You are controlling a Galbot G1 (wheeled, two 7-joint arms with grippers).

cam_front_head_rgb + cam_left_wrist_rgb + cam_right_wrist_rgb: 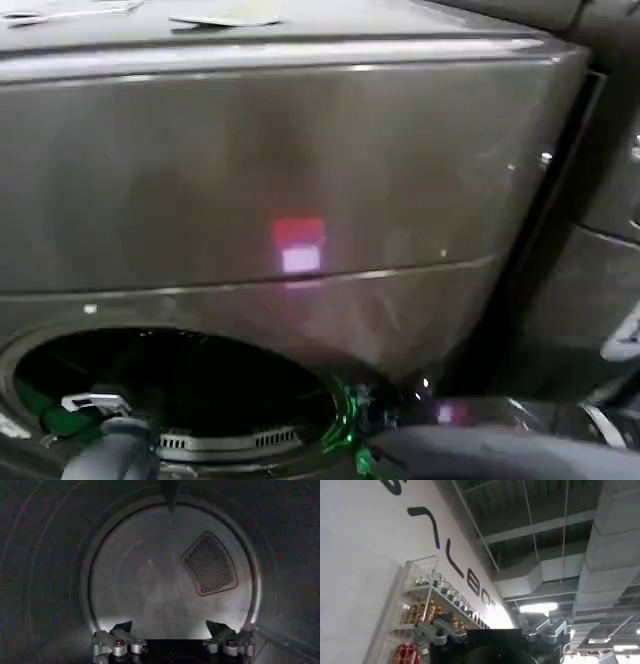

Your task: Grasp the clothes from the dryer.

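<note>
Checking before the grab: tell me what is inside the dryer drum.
The left end effector, open, faces the drum's rear wall and its perforated vent panel. No clothes visible; the drum floor below the end effector is hidden.

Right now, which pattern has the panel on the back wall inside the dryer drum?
The panel has a fine grid of small holes, dark grey; the left wrist view shows it best.

the dryer [300,170] is big, brown-grey and shiny. its round mouth [170,390] sits at about 7 o'clock in the head view. inside, the drum [150,580] is dark, with a holed vent [210,565] at 2 o'clock.
</note>
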